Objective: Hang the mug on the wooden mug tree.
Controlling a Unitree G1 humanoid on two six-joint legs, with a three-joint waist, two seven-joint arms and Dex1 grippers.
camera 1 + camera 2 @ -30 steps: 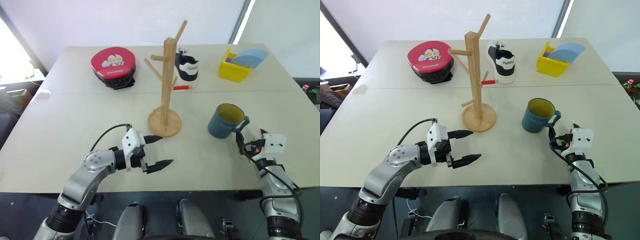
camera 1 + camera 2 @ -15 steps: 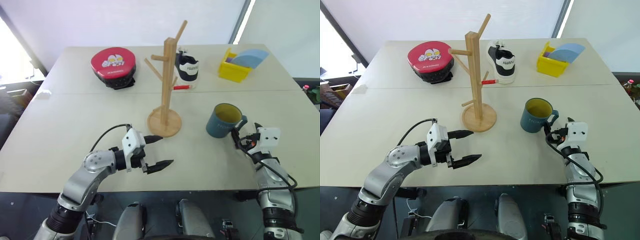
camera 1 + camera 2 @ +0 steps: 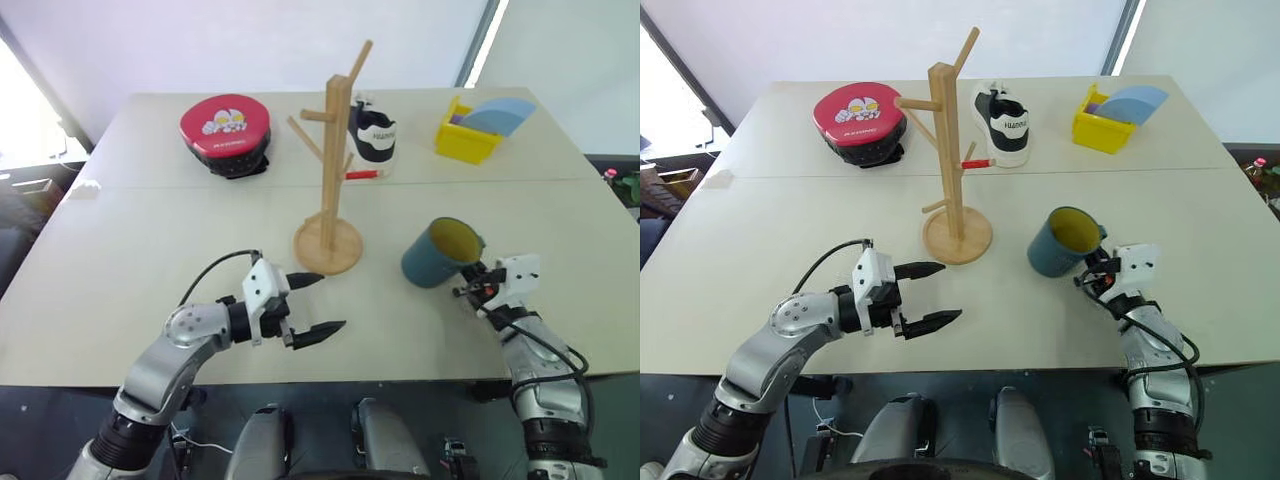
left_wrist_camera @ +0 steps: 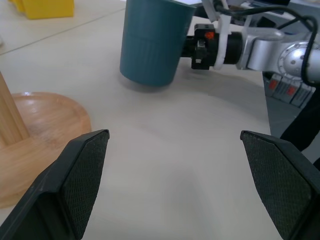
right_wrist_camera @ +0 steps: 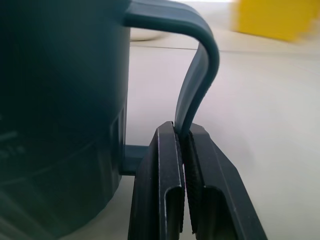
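The right pincer (image 3: pixel 1092 276) has its two black fingers (image 5: pixel 167 175) squeezed together on the loop handle of the mug (image 3: pixel 1060 242), which they hold near the right side of the worktop (image 3: pixel 790 215). The mug is tilted, its yellow inside facing up and toward the right arm, its base leaning toward the mug tree (image 3: pixel 952 150). Whether the base touches the worktop cannot be told. The mug is near the tree's round base but apart from it, to its right. The left pincer (image 3: pixel 928 294) hovers low over the near part of the worktop, in front of the tree's base, its fingers spread wide with nothing between them. At the far side lie a red round case (image 3: pixel 858 112), a black-and-white shoe (image 3: pixel 1002 126) and a yellow bin (image 3: pixel 1105 128)
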